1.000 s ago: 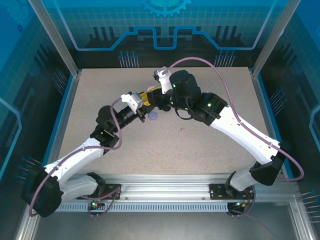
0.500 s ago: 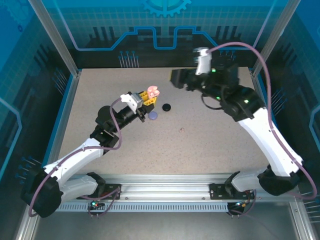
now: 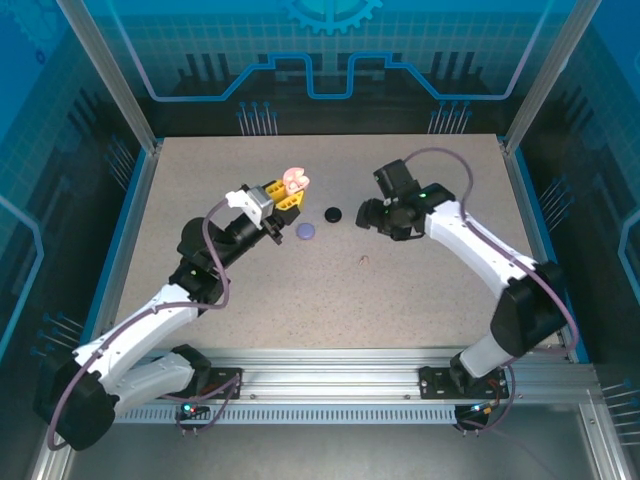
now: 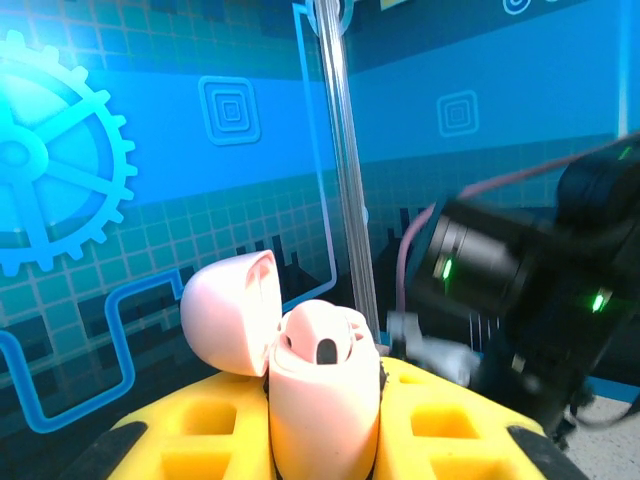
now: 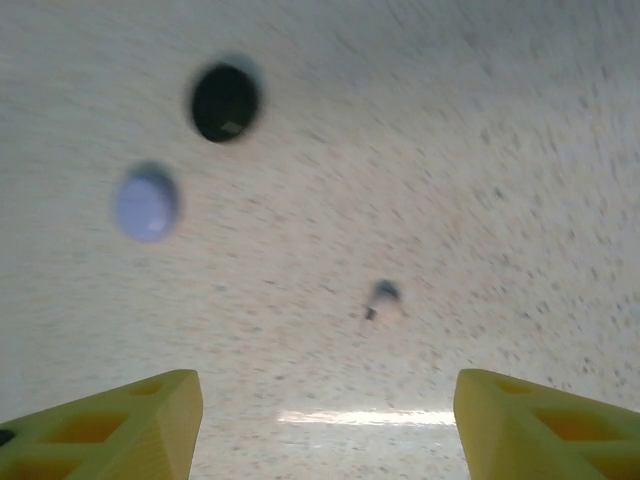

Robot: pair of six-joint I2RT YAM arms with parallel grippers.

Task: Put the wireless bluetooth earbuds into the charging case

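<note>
- Left end effector (image 3: 288,192) clenched on the pink case (image 4: 325,400), lid flipped open (dark slot visible inside), held above the counter (image 3: 420,300), left of and beyond the black case (image 3: 333,213).
- Right end effector (image 5: 325,405) released, its 2 yellow fingers (image 5: 110,425) wide apart, just right of the black case.
- Lilac case (image 3: 306,231) lies near the black case, on its near-left side.
- 1 tiny earbud (image 3: 364,261) lies loose on the counter, near-right of the black case, colour too blurred to tell.
</note>
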